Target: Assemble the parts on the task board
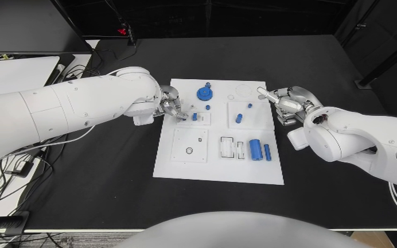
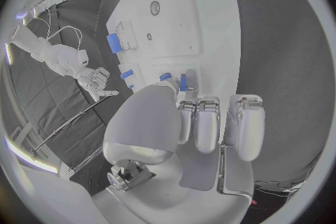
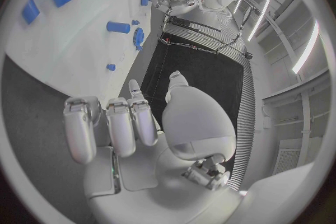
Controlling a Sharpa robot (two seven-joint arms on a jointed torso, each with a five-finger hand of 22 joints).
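The white task board [image 1: 219,167] lies mid-table. My left hand [image 1: 172,109] reaches over its left edge, thumb and a fingertip pinching a small blue peg [image 1: 194,116] [image 2: 183,81] at a small square plate. A blue gear [image 1: 205,93] stands behind it, with a tiny blue stud [image 1: 207,107] in between. Two more blue pegs [image 1: 238,118] [image 1: 249,105] stand toward the board's right, and two blue cylinders [image 1: 260,150] lie by the slotted recesses. My right hand [image 1: 285,101] hovers at the board's right edge, fingers apart, holding nothing. In the wrist views my own hands [image 2: 196,123] [image 3: 140,123] rise before the board [image 3: 77,28].
A square plate with a hole [image 1: 190,144] sits at the board's lower left. A white surface [image 1: 24,70] and cables [image 1: 24,167] lie off the table's left edge. Black tabletop [image 1: 99,190] surrounds the board.
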